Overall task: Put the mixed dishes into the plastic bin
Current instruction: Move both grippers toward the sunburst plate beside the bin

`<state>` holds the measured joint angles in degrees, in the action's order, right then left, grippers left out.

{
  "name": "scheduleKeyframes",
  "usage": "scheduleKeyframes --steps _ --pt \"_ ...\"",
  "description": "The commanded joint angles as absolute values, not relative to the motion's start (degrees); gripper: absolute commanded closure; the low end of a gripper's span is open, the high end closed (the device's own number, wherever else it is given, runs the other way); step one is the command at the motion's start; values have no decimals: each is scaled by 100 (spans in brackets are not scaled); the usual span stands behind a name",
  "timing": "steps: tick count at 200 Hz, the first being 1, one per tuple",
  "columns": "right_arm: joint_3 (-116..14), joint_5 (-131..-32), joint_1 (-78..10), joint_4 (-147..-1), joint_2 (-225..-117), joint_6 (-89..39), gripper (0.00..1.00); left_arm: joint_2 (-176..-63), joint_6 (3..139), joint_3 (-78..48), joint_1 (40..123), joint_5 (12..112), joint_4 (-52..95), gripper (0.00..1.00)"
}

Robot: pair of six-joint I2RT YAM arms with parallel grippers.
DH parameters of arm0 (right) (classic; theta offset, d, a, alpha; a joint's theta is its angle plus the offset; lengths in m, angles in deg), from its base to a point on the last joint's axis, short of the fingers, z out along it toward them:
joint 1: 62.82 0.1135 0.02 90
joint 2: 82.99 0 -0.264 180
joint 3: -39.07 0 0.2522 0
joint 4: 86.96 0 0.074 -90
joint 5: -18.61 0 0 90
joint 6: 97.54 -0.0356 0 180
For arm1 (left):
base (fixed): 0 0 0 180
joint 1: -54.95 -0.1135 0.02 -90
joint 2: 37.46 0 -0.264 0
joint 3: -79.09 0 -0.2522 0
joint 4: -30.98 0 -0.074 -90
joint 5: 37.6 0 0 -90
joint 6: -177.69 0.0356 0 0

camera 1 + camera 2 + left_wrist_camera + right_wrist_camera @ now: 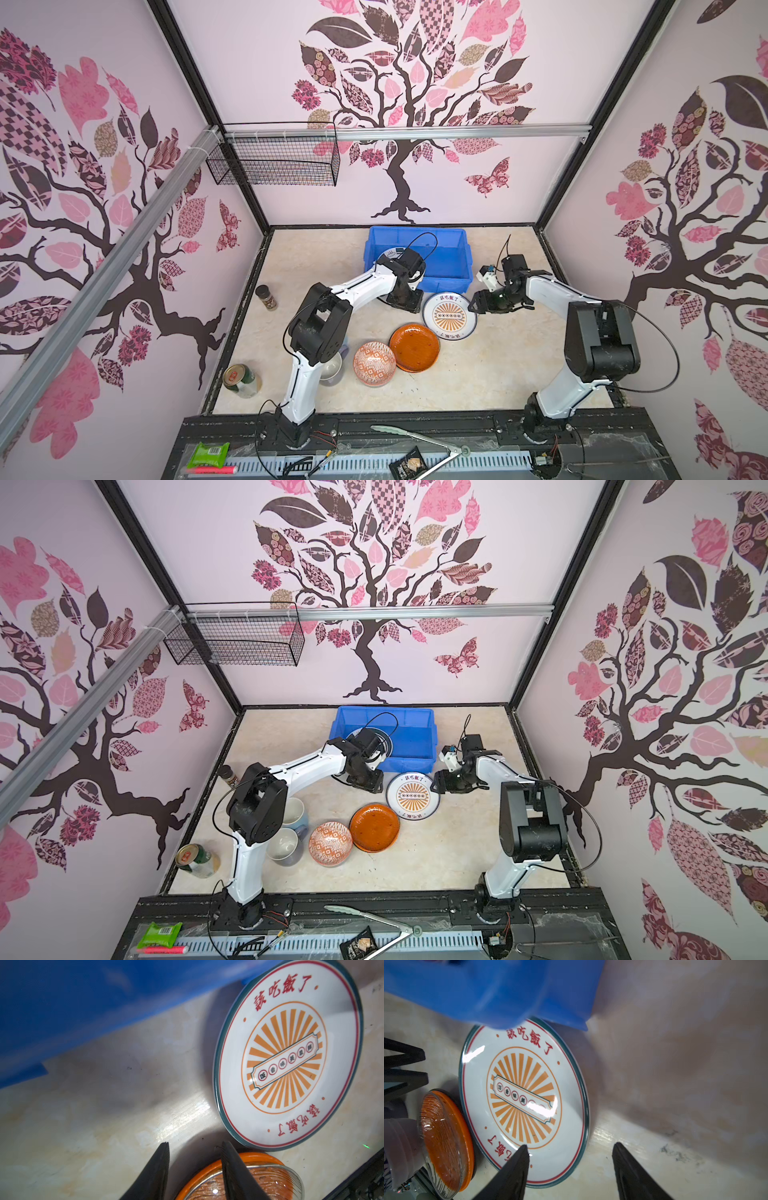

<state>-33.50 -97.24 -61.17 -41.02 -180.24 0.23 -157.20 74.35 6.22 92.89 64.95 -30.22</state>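
Tongs [419, 442] up front on the black rail [457, 424], out of play. Beyond them, in a top view, the worktop [498, 374] carries what's left to clear: patterned bowl [374, 363], orange plate [414, 348], and the sunburst plate [449, 316] just beside the front wall of the blue bin [415, 230]. Two pale-blue mugs [286, 848] sit half hidden behind the left arm. One dark-rimmed plate [388, 253] lies in the bin. The right tool [473, 305] sits at the sunburst plate's edge, and the left tool [409, 306] hangs off its opposite side.

Left wrist view: the left tool [195, 1144] is moderately parted with nothing between its fingers. Bare worktop lies below, and the orange plate's rim sits under one finger.

Right wrist view: the right tool [571, 1145] is wide and straddles the sunburst plate's rim. One finger is over the glaze, one over the worktop, and nothing is gripped yet.

The danger, I'd say, is that a flat, glossy plate gives little to bite. A pinch could skid it into the orange plate close by. A lift this near the bin could clip its thick rim. And both arms crowd the same plate.
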Motion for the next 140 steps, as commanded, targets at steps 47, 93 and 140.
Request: scheduleKeyframes --steps 47,93,140 --pt "-3298 -10076 -6172 -3885 -18406 57 36 -16107 7371 996 9328 6775 -2887 59" --pt "-3286 -10173 -6177 -3796 -18529 51 42 -16314 7375 1079 9336 6913 -2885 68" --pt "-3308 -10355 -6174 -3778 -18743 -23 55 -16395 7354 1080 9356 7071 -2823 77"
